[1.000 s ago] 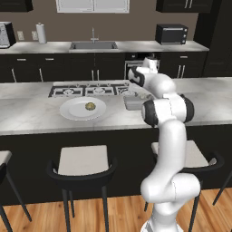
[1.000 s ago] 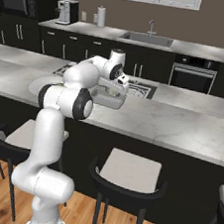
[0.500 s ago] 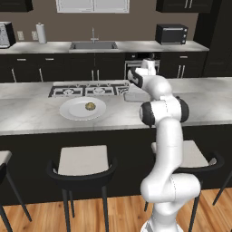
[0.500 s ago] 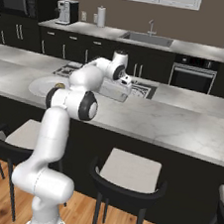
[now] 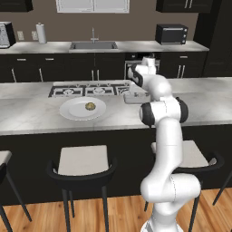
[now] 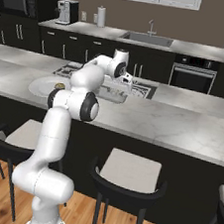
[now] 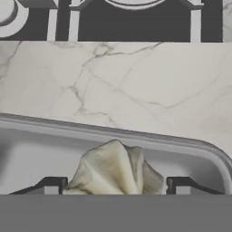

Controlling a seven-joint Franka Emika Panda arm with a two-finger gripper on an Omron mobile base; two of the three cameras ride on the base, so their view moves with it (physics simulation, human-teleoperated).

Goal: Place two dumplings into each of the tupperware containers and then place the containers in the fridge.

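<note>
Your claw stands spread around a dumpling inside the clear greyish container on the counter

The arm is glossy white with rounded segments, dark round joint caps, and a bulky white base; the finger tips are dark.

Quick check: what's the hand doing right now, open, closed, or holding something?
Hand: open, fingertips either side of a dumpling that lies in the clear container; no grip on it.
</note>
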